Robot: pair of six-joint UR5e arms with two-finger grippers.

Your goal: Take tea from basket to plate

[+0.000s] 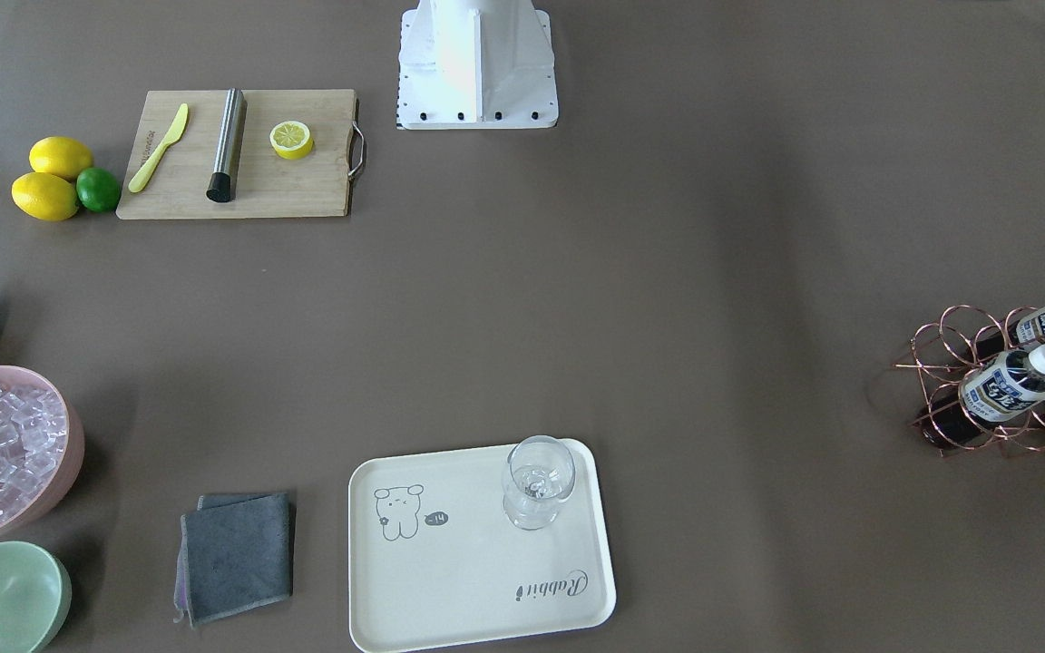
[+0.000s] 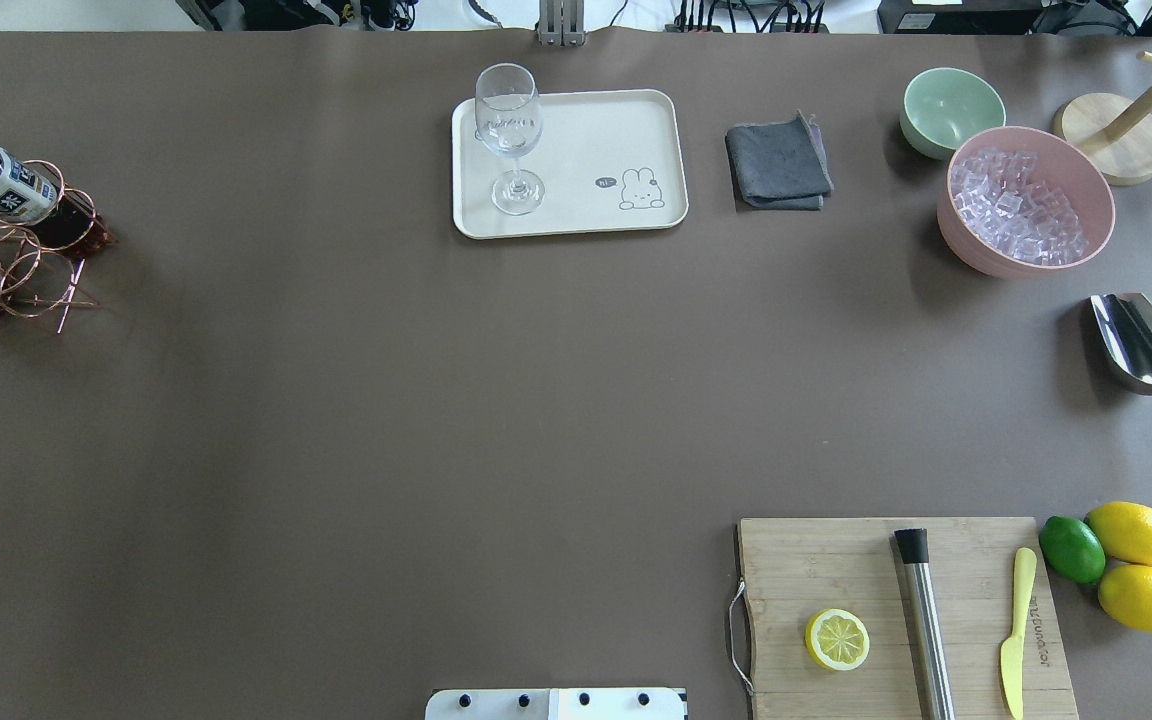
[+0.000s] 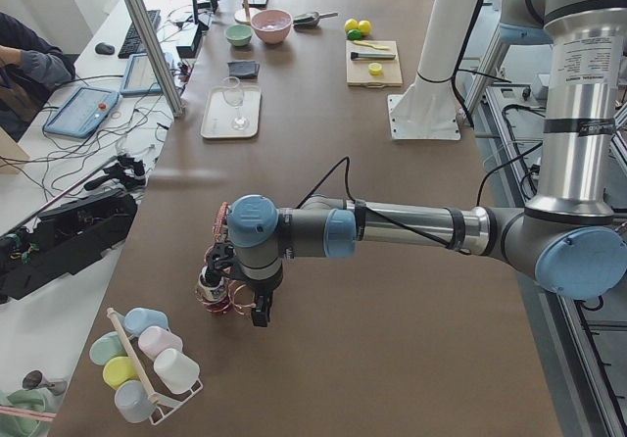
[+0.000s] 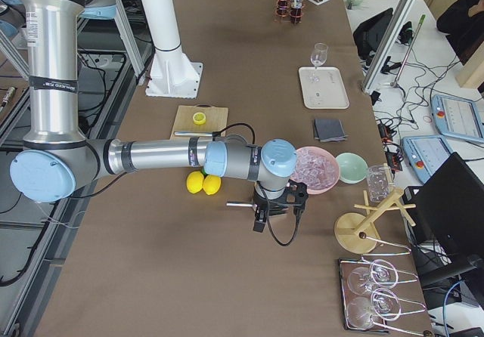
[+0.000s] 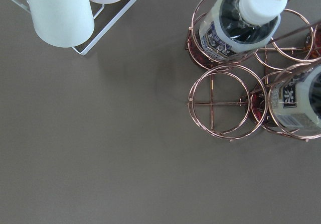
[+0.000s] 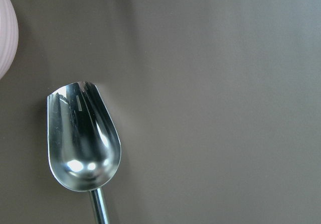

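**Left arm over the basket, tea not yet lifted**

Your left gripper (image 3: 240, 305) hangs just above the basket (image 5: 219, 102); its claw is spread open. The right gripper (image 4: 274, 214) is open too, far from the basket at the table's other end. The tea (image 5: 246, 20) stands upright in a basket ring, with a neighbour bottle (image 5: 301, 101) just beside it. The likeliest trouble is a snag: pull off the bottle's axis and the ring may catch its shoulder, dragging the light basket up. The plate (image 2: 576, 120) lies well apart from the basket. A wine glass (image 2: 509, 130) stands on its basket-side end, so a low carry could knock it.
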